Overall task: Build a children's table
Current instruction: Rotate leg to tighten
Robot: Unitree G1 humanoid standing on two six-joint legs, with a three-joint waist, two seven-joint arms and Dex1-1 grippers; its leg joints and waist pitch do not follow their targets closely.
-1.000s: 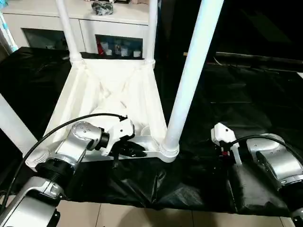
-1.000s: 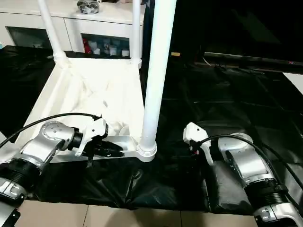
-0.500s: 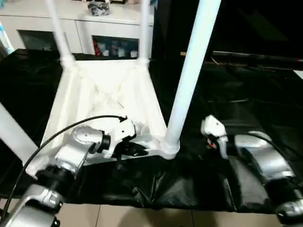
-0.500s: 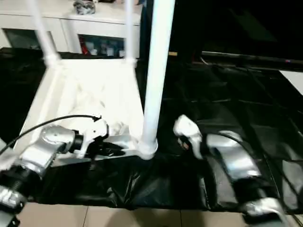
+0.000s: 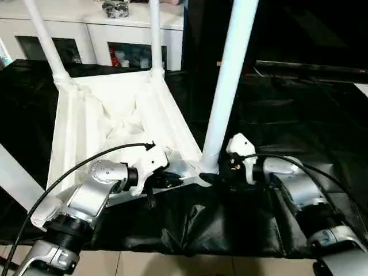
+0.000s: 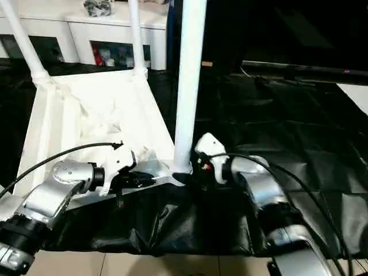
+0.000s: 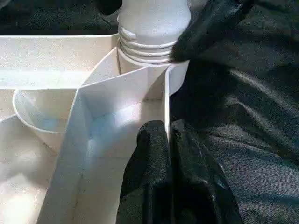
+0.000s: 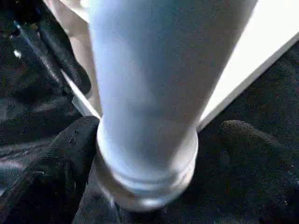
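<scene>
Your right gripper (image 8: 154, 154) has swung in from well out on the black cloth (image 5: 299, 103) and now sits at the near leg (image 5: 230, 80), fingers (image 8: 60, 158) spread wide either side of its base. Your left gripper (image 7: 170, 140) is pinched together on the tabletop's (image 5: 115, 115) near rim wall, just beside that corner socket. The tabletop lies upside down on the cloth, legs up. Your left wrist view shows the leg's ringed collar seated in the socket, with a right fingertip (image 7: 210, 23) touching it. Cloth to the right lies open; the table's front edge runs right below both arms.
</scene>
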